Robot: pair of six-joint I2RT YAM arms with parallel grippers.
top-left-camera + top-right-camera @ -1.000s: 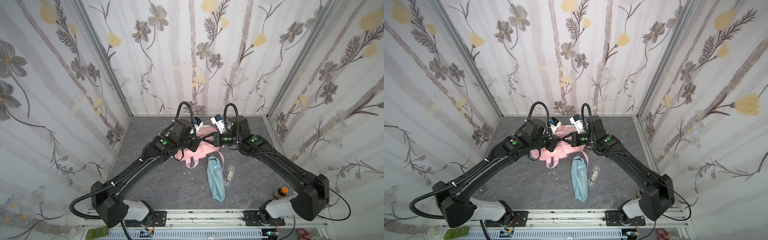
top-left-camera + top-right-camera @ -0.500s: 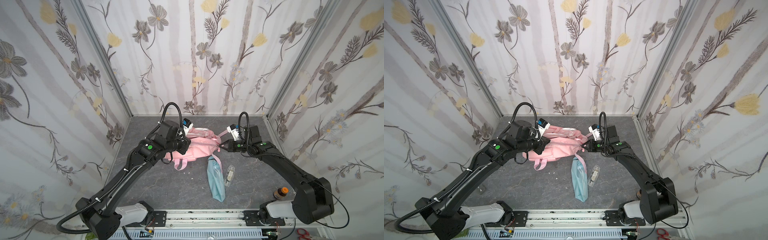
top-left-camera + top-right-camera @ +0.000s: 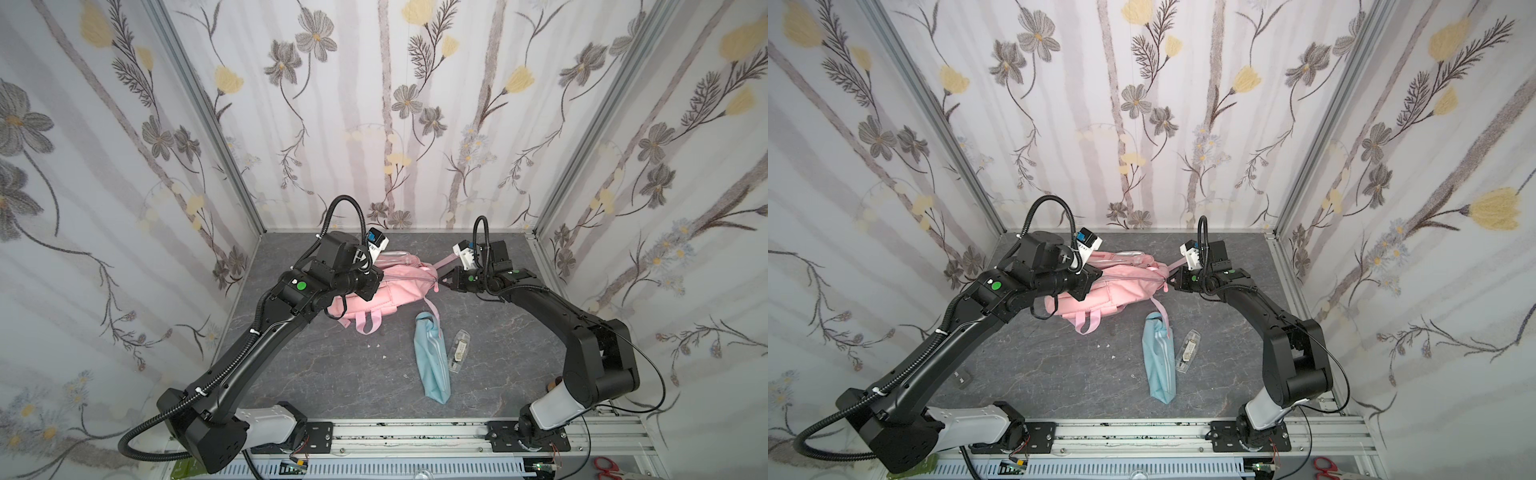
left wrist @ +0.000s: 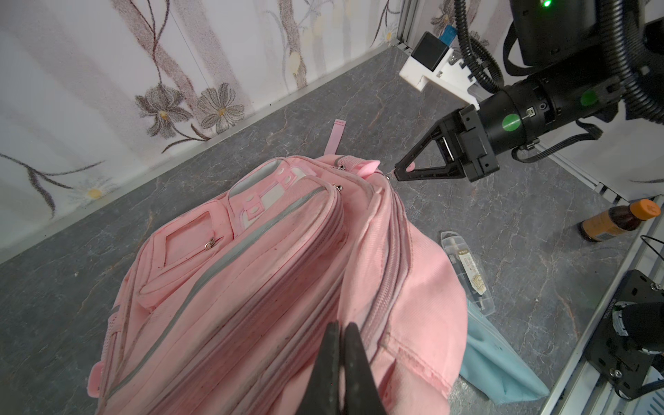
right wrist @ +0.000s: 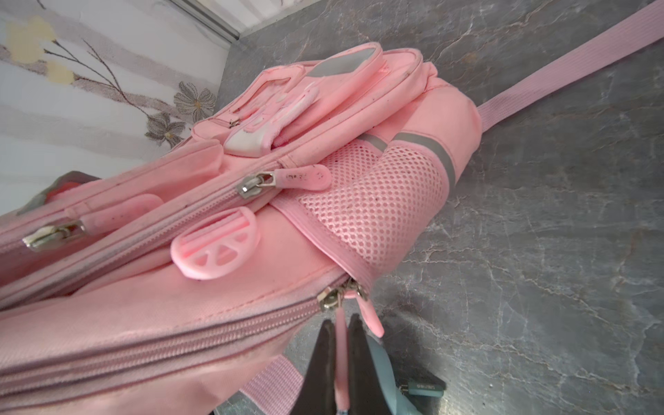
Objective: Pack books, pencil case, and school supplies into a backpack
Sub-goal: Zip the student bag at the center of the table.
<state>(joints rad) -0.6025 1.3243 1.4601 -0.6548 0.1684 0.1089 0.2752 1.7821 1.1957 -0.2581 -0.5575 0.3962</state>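
The pink backpack lies on its side at the back of the grey table, stretched between my two arms. My left gripper is shut, pinching the backpack's fabric beside a zipper line. At the opposite end my right gripper is shut on a pink zipper pull, right by the metal slider. The light-blue pencil case lies in front of the backpack, with a small clear case beside it. The books are out of view.
A loose pink strap trails from the backpack across the table toward the back wall. A brown bottle with an orange cap stands near the right arm's base. Floral walls close off three sides. Red scissors lie beyond the front rail.
The two arms have drawn apart from the middle, left going left and right going right. The backpack, bunched up before, now lies stretched out between them. Pencil case and clear case have not moved.
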